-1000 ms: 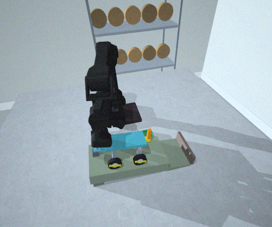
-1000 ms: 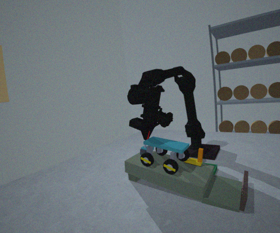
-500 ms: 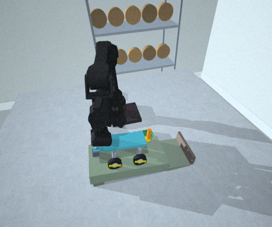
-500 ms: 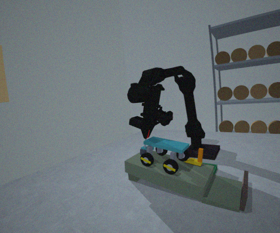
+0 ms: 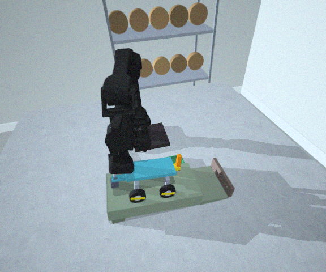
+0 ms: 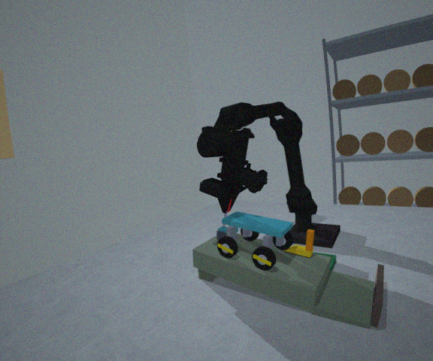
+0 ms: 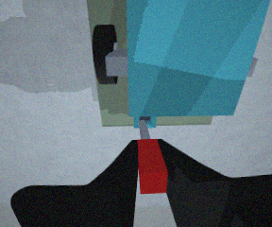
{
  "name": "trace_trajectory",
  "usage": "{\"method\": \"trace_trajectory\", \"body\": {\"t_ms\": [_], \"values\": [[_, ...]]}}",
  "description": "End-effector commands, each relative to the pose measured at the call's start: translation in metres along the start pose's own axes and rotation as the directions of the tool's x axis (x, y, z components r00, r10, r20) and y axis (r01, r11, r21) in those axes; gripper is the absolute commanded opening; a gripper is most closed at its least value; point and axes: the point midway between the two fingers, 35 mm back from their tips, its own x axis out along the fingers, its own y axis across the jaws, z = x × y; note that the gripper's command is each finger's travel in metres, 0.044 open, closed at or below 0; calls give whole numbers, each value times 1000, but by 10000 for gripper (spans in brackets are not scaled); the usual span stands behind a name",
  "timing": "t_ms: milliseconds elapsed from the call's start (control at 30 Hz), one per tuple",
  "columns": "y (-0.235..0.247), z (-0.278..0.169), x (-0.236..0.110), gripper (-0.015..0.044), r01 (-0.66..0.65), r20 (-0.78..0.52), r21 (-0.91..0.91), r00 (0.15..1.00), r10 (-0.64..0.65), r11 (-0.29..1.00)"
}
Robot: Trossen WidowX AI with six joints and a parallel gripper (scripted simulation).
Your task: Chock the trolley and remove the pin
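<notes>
Clamped on the red head of the stop pin (image 7: 152, 165), the gripper (image 7: 151, 156) is seen pointing down above the uphill end of the trolley (image 5: 153, 169), with one dark finger (image 7: 122, 180) pressed to each side of the red block. From the wrist view the pin's thin grey shaft is seen running from the red head to the edge of the blue deck, where its tip meets a small dark socket. In the exterior view the red head is visible as a thin sliver between the fingers, just above the deck corner. The trolley is stood on the green ramp (image 6: 286, 277) on its black wheels (image 6: 264, 258). The yellow chock (image 6: 301, 248), with its orange handle upright, is set on the downhill side, up against the far downhill wheel. Only a green edge of the tray (image 6: 327, 256) is seen, just beyond the chock
</notes>
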Motion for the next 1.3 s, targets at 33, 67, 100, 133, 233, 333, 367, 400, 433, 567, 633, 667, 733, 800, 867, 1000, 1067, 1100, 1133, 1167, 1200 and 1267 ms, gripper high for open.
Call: {"method": "trace_trajectory", "body": {"t_ms": [33, 67, 100, 133, 233, 333, 367, 400, 433, 567, 633, 667, 733, 800, 867, 1000, 1067, 1100, 1133, 1167, 1200, 1267], "values": [[-1, -3, -5, 0, 11, -6, 9, 1000, -11, 1000], [-1, -3, -5, 0, 11, -6, 9, 1000, -11, 1000], [-1, -3, -6, 0, 11, -6, 9, 1000, -11, 1000], [-1, -3, -6, 0, 11, -6, 9, 1000, -11, 1000], [-2, -4, -7, 0, 11, -6, 9, 1000, -11, 1000], [-2, -4, -8, 0, 11, -6, 9, 1000, -11, 1000], [-2, -4, -8, 0, 11, -6, 9, 1000, -11, 1000], [-2, -5, -9, 0, 11, -6, 9, 1000, -11, 1000], [-2, -5, -8, 0, 11, -7, 9, 1000, -11, 1000], [-1, -14, -5, 0, 11, -7, 9, 1000, -11, 1000], [-1, -16, -5, 0, 11, -7, 9, 1000, -11, 1000], [-1, -17, -5, 0, 11, -8, 9, 1000, -11, 1000], [-1, -21, -4, 0, 11, -8, 9, 1000, -11, 1000], [-1, -24, -4, 0, 11, -8, 9, 1000, -11, 1000], [-1, -27, -3, 0, 11, -8, 9, 1000, -11, 1000], [-2, -33, -4, 0, 11, -9, 9, 1000, -11, 1000], [-1, -34, -4, 0, 11, -9, 9, 1000, -11, 1000], [0, -33, -4, 0, 11, -9, 9, 1000, -11, 1000], [2, -33, -4, 0, 11, -9, 9, 1000, -11, 1000], [5, -33, -3, 0, 10, -9, 9, 1000, -10, 1000], [9, -33, -3, 0, 10, -9, 9, 1000, -10, 1000], [15, -33, -2, 0, 10, -9, 9, 1000, -10, 1000]]}}
